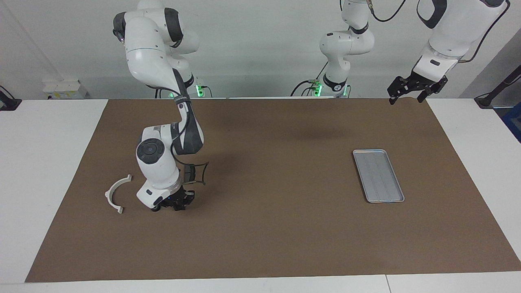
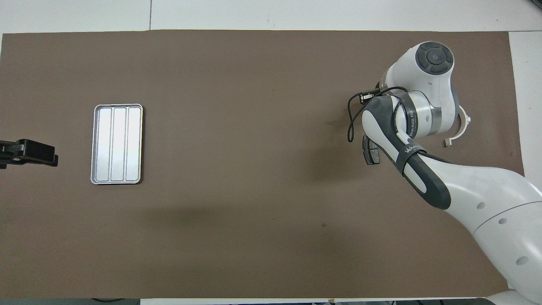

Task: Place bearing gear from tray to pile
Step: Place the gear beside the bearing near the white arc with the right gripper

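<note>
Hovering low beside the white bracket (image 1: 117,194), right end effector (image 1: 174,204), grip indiscernible.

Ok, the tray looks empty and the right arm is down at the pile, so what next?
Probably lift the right gripper straight up. The tray is empty, the gripper is low at the mat beside the white bracket and near a brake pad, and no gear shows. The left gripper waits over the mat's edge at its own end.

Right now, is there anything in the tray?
No, the tray shows only its bare ridged bottom in the overhead view, with nothing lying in it.
</note>
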